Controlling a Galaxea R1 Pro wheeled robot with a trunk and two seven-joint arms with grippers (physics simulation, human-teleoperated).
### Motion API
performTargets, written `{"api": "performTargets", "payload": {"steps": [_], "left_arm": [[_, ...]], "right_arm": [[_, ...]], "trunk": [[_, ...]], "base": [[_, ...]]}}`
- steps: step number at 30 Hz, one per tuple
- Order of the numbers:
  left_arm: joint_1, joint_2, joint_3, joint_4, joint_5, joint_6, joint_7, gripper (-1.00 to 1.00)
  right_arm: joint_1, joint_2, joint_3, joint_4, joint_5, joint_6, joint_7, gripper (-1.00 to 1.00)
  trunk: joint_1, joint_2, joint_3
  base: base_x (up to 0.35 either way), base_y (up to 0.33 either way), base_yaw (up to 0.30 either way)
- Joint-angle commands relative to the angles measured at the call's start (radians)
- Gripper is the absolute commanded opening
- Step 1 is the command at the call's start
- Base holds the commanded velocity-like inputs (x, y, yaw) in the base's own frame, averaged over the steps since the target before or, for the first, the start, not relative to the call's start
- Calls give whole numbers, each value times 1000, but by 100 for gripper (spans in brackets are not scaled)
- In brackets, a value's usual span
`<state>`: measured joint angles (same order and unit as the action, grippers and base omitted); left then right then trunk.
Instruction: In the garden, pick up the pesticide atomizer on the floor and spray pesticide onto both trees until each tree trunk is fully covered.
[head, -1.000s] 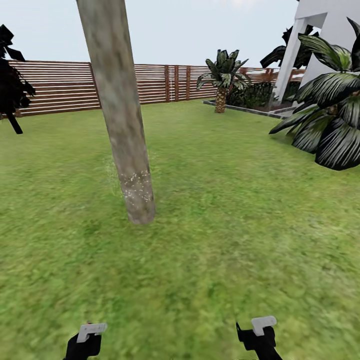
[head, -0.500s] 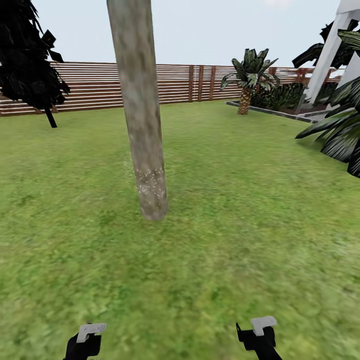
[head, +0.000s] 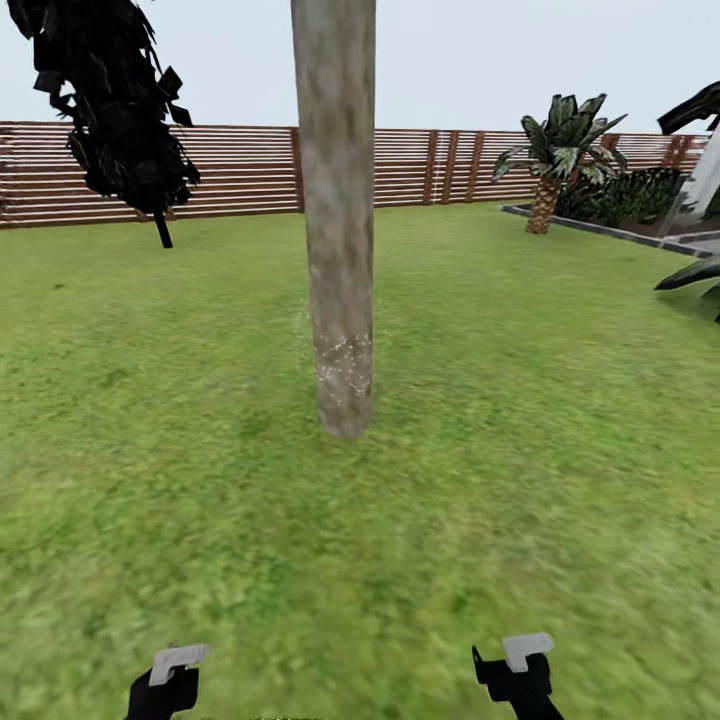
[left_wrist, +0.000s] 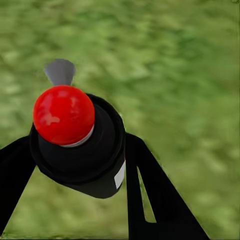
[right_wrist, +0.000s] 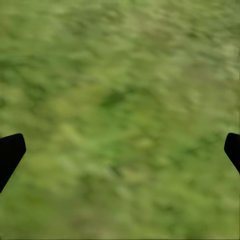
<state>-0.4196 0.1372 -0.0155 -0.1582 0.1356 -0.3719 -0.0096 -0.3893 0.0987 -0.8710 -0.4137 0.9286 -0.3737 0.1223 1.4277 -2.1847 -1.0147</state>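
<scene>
View had swung since the earlier frame; tree trunk (head: 337, 220) sat centred on lawn (head: 500, 450). Left gripper (left_wrist: 75, 165) clamped the pesticide atomizer (left_wrist: 75, 140). Right gripper (right_wrist: 120, 150) spread apart, empty.

We roll over a wide, mottled green grass lawn (head: 480, 450). Ahead of our left tool (head: 168, 668) and right tool (head: 520, 660), between their lines, a smooth beige-grey tree trunk (head: 340, 250) rises from the turf. Farther off, left of the left tool, stands a dark narrow conifer (head: 115, 110); beyond the right tool, a short scaly-trunked palm (head: 555, 160). A brown horizontal-slat wooden fence (head: 230, 170) borders the grass.
</scene>
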Motion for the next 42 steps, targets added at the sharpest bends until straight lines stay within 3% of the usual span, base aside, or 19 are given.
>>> {"api": "performTargets", "payload": {"steps": [1,2,7,42], "left_arm": [[-1,0,-4,1,48,-4,1,-100],[-1,1,-4,2,78,-5,1,-100],[-1,-1,-4,2,87,-5,-1,-100],[13,0,-5,2,89,-5,0,-100]], "right_arm": [[-1,1,-9,-2,4,-4,8,100],[0,1,-9,-2,4,-4,8,100],[9,-2,-9,8,3,-55,8,100],[13,-2,-10,26,4,-60,8,100]], "trunk": [[0,0,-1],[0,0,-1],[0,0,-1],[0,0,-1]], "base": [[0,0,279],[0,0,279],[0,0,279],[0,0,279]]}}
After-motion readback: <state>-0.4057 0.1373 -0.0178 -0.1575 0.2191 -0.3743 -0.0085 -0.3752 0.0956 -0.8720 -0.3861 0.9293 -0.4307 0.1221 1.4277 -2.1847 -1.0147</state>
